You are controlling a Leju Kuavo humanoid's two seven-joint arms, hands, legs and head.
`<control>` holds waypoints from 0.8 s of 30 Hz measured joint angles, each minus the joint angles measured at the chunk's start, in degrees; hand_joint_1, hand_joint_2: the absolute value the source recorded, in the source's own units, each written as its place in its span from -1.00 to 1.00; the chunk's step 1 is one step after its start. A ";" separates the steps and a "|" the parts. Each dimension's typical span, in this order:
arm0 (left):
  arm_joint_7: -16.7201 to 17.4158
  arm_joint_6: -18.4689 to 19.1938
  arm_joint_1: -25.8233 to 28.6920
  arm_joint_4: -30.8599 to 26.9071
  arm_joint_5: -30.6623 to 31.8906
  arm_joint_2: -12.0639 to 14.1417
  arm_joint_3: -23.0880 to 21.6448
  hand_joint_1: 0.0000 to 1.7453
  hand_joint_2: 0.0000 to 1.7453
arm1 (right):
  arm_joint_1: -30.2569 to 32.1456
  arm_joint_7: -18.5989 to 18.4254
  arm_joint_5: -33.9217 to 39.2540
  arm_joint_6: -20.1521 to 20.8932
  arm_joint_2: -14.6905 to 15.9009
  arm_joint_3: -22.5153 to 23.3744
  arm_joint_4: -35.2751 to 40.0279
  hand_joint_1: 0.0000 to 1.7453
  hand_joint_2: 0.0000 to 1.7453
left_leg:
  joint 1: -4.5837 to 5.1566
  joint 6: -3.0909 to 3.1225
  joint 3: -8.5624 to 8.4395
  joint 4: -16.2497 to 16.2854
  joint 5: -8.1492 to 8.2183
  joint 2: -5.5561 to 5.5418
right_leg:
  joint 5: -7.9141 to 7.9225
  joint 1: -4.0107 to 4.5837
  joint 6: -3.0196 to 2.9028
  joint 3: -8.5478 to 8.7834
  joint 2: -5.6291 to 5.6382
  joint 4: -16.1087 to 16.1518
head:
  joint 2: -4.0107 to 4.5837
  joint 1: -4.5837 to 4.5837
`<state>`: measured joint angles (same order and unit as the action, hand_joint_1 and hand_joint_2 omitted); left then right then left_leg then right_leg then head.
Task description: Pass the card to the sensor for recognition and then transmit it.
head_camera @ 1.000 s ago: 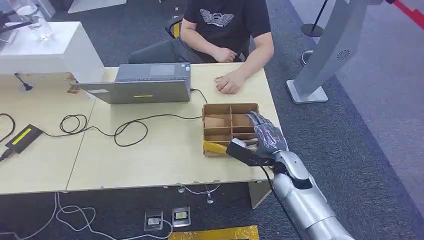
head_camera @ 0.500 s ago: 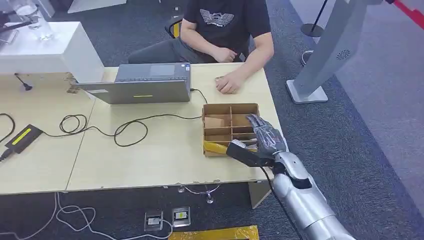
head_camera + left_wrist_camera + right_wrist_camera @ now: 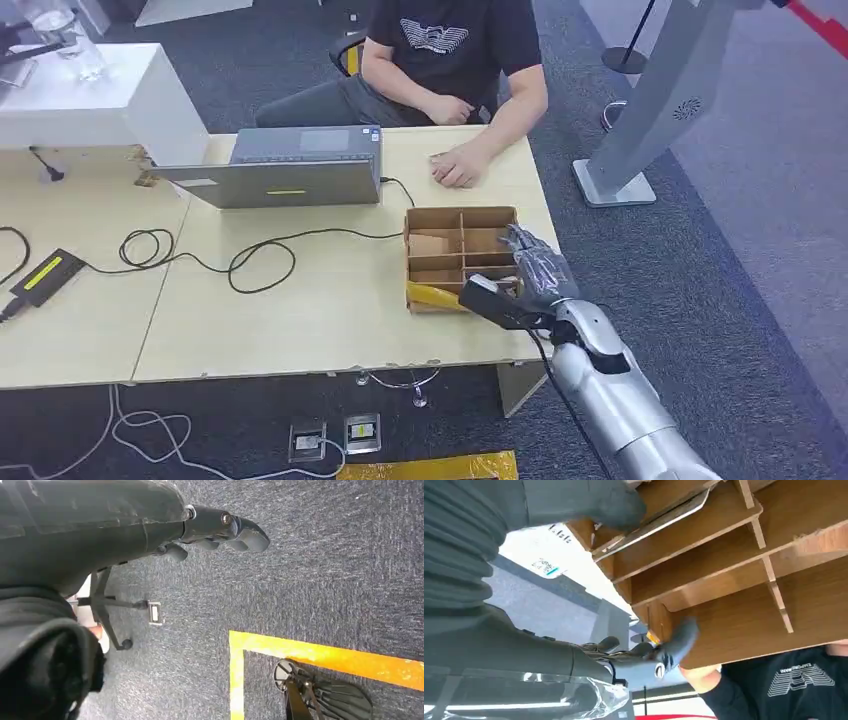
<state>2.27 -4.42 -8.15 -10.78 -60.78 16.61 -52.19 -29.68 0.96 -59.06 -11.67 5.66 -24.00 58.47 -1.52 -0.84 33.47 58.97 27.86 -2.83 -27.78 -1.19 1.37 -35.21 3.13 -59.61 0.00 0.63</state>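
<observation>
My right hand (image 3: 538, 268) hovers over the near right corner of a brown cardboard box (image 3: 460, 214) split into compartments, at the table's right end. In the right wrist view its thumb (image 3: 616, 502) rests on a thin pale card (image 3: 664, 514) that leans in a compartment of the box (image 3: 724, 580). The darker fingers (image 3: 664, 652) reach along the box's right side, well apart from the thumb. My left hand (image 3: 220, 527) hangs over grey carpet with nothing in it. A black device with a yellow label (image 3: 45, 273) lies at the table's far left.
A person sits across the table with one hand (image 3: 458, 168) resting behind the box. A grey laptop (image 3: 290, 170) and a looping black cable (image 3: 260, 262) occupy the middle. A yellow piece (image 3: 435, 296) lies at the box's near edge. A grey stand (image 3: 640, 130) is to the right.
My right hand has shifted slightly right and toward me and dipped lower over the box. The person and the things on the table have stayed put.
</observation>
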 joint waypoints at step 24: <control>0.09 -0.02 -0.01 0.00 0.20 0.13 -0.02 -1.00 -1.00 | 0.41 2.82 2.91 -0.68 0.00 -0.07 0.00 1.00 1.00 | 0.00 0.00 0.00 0.00 0.00 0.00 | 0.00 0.00 0.00 0.00 0.00 0.00 | 0.00 0.00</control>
<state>2.36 -4.44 -8.15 -10.78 -60.59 16.74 -52.22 -29.27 3.78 -56.15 -12.35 5.66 -24.06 58.47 -1.52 -0.84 33.47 58.97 27.86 -2.83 -27.78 -1.19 1.36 -35.21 3.12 -59.61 0.00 0.63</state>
